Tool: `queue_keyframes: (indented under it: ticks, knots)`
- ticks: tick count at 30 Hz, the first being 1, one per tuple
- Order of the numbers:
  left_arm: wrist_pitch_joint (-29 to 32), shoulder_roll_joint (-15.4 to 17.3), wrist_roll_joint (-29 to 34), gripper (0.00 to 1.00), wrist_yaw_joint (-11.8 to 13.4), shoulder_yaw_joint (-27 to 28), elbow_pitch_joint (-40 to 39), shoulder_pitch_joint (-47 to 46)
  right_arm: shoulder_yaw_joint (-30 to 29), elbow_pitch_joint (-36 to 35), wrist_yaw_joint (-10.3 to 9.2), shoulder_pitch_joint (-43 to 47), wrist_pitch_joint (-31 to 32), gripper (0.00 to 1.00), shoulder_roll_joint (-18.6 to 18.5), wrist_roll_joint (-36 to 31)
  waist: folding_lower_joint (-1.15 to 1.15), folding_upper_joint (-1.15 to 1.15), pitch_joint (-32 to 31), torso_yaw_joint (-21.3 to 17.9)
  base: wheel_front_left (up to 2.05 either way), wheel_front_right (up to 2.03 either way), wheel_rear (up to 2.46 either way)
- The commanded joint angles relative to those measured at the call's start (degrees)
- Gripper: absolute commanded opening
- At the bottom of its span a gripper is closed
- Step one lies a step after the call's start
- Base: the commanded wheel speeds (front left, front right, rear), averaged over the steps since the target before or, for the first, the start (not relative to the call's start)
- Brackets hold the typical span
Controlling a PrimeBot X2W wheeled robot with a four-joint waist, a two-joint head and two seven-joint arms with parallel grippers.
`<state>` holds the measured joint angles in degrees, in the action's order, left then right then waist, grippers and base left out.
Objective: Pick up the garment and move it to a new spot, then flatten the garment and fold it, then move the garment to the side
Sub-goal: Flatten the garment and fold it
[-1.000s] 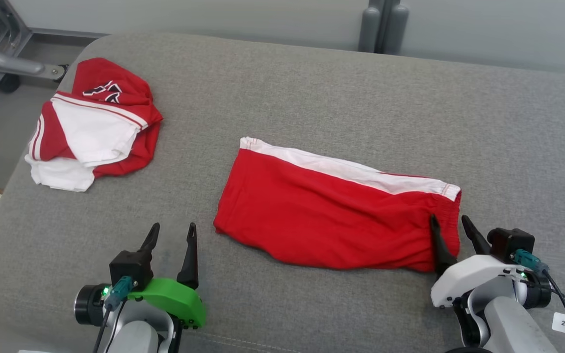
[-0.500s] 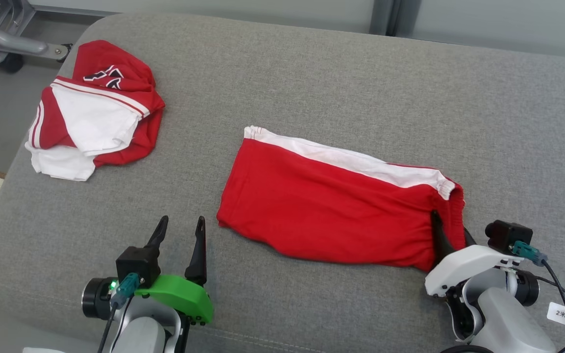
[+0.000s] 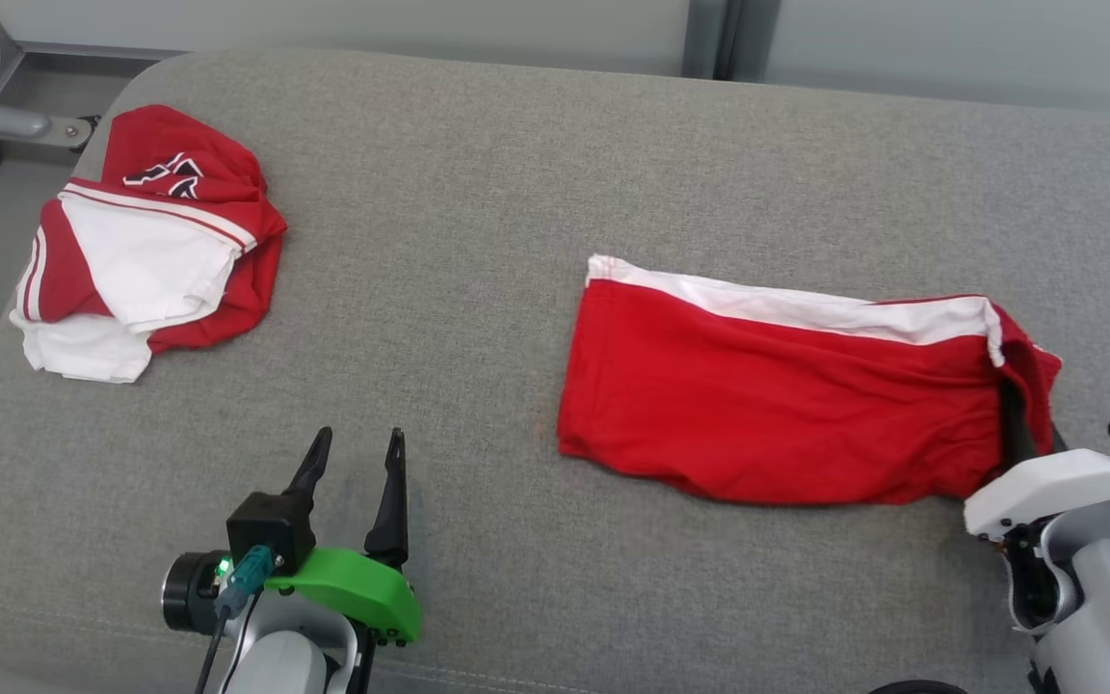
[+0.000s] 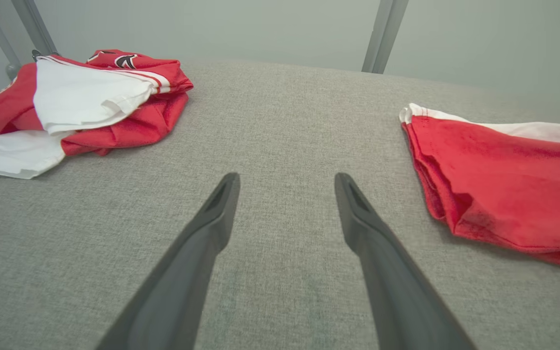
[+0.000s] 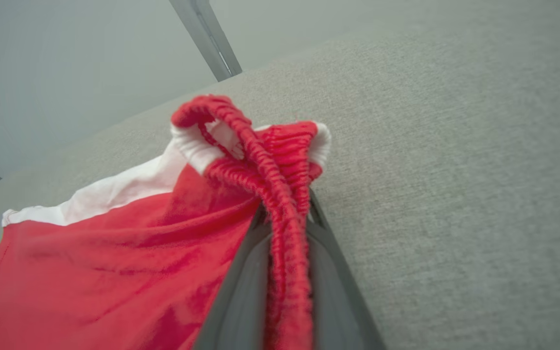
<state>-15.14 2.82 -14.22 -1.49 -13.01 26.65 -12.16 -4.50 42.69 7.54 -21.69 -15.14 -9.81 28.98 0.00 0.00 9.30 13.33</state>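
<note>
- The right gripper (image 5: 286,228) is pinching the ribbed elastic waistband of the red shorts with a white side stripe (image 3: 767,405). Its two dark fingers are standing narrow with the bunched band squeezed between them. A second ago they were standing wide, astride that same edge.
- The waistband end is lifting and puckering at the right of the shorts. The rest of the cloth is lying flat on the grey woven cushion (image 3: 478,173).
- The shorts are now sitting right of centre. The gap between them and the heap of red and white clothes (image 3: 141,251) at the far left is growing wider than it was a second ago. The head camera has also been turning, yet the widening gap suggests that the shorts are sliding to the right behind the gripper.
- The left gripper (image 3: 355,448) is hovering wide and empty over bare cushion at the near left, well apart from the shorts.
- Judging by the doubled edges at the left end of the shorts, they look folded only once, lengthwise. This grip is probably beginning another fold.
- With only one end held, the layers could be coming apart as the cloth is dragging.
</note>
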Motion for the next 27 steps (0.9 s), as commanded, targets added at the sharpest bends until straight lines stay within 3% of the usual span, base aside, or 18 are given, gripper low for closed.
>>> queue_keyframes:
  ticks: [1,7,18,27]
  knots:
    - [0.0,0.1,-0.4,1.0,-0.1,-0.4,-0.2,0.7,-0.6,0.3,-0.11,-0.5,0.0,0.0,-1.8,-0.4,0.0,0.0,-0.3,-0.7,0.0,0.0,0.0]
    - [0.0,0.2,-1.6,1.0,0.1,-0.7,0.4,1.2,3.7,-0.3,-0.08,-2.3,0.8,0.0,-1.8,2.7,0.0,0.0,-0.7,-2.1,0.0,0.0,0.0]
    - [0.0,0.2,-3.2,1.0,0.3,-2.4,0.6,0.8,23.7,-13.6,-0.06,-3.5,13.8,0.0,1.2,19.9,0.0,0.0,-0.5,-1.1,0.0,0.0,0.0]
    - [0.0,0.2,-4.6,1.0,0.3,-5.0,1.3,-0.9,28.8,-8.6,-0.06,-8.1,12.4,0.0,3.1,20.9,0.0,0.0,0.4,4.3,0.0,0.0,0.0]
